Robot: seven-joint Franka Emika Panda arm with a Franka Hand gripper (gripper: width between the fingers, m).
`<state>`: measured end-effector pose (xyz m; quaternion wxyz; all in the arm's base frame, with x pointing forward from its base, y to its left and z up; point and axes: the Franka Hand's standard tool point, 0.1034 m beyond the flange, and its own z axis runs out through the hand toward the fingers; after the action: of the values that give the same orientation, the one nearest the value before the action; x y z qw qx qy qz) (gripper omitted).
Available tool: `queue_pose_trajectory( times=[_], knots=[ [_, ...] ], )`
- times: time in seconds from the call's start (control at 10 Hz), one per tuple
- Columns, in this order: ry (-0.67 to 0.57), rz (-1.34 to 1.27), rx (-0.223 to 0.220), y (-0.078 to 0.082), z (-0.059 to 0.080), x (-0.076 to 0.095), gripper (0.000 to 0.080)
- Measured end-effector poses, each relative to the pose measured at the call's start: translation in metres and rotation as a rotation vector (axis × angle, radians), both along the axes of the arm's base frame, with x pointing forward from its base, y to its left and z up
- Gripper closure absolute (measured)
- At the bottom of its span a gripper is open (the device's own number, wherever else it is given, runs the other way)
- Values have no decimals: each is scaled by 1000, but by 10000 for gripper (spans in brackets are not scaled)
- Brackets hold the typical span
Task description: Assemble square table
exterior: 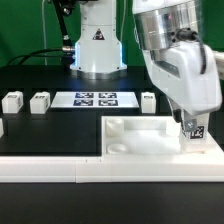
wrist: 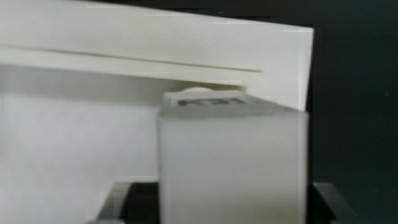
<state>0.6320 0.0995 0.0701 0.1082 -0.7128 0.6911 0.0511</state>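
The square table top is a white slab with raised corner sockets, lying at the front right of the black table. My gripper stands over the slab's right corner, shut on a white tagged leg that it holds upright at that corner. In the wrist view the leg fills the gap between my fingers, and its far end with the tag meets the slab. Whether the leg is seated in a socket is hidden. Three more legs stand behind the slab, two on the exterior view's left and one further right.
The marker board lies at the back middle, in front of the robot base. A long white rail runs along the front edge. A further white piece shows at the exterior view's left edge.
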Motion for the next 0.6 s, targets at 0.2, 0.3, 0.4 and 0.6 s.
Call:
queue_pose_trajectory(
  times=[0.2, 0.3, 0.4, 0.6],
  knots=[
    [14, -40, 4, 2, -2, -3, 502],
    [6, -5, 2, 1, -2, -3, 479],
    [7, 1, 2, 3, -3, -3, 342],
    [-55, 447, -8, 13, -5, -8, 220]
  ],
)
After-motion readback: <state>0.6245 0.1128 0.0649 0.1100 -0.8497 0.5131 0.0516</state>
